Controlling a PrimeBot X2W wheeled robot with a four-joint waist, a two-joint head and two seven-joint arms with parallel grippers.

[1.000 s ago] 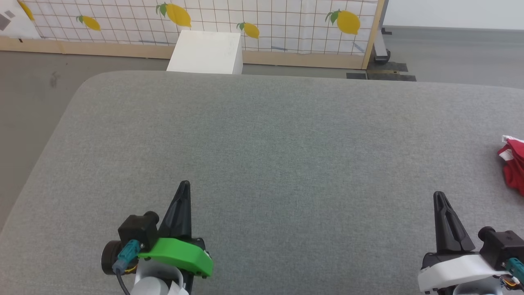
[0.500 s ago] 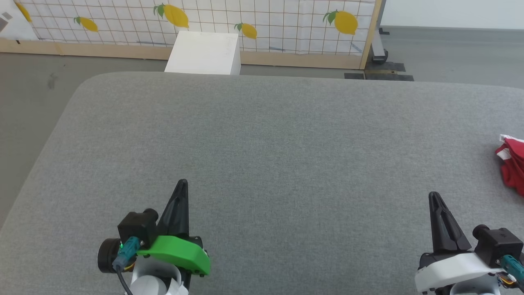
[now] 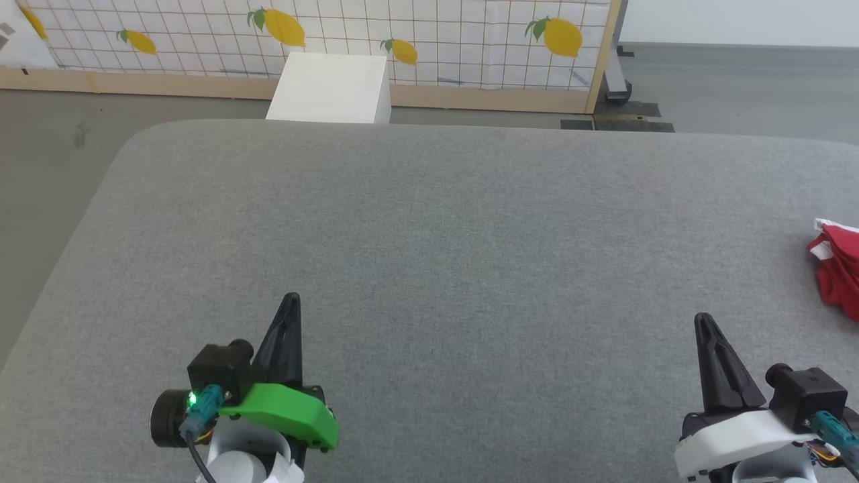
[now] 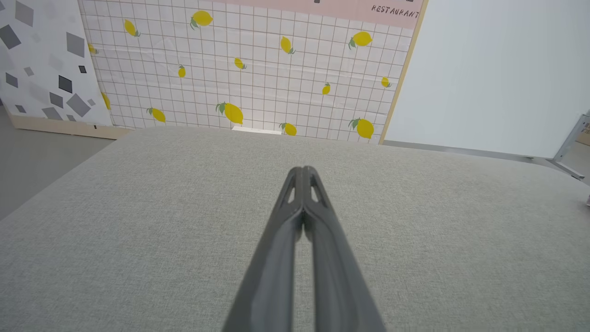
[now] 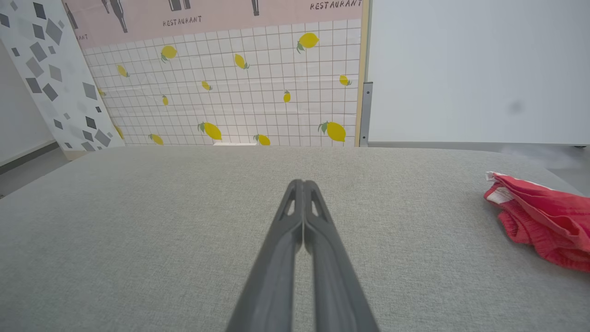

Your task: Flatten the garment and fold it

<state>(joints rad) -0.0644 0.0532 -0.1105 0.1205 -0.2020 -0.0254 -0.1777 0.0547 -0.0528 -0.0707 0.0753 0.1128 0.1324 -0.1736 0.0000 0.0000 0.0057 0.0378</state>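
So the left gripper [image 3: 290,303] and right gripper [image 3: 701,322] are both clenched shut with nothing in them, pointing forward over the grey padded bench [image 3: 429,221]. The red garment [image 3: 839,272] lies crumpled at the bench's far right, well apart from the right gripper, with a bit of white trim showing.

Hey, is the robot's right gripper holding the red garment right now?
No, the right gripper is shut on nothing, and the garment lies bunched on the grey pad off to its side, apart from it.
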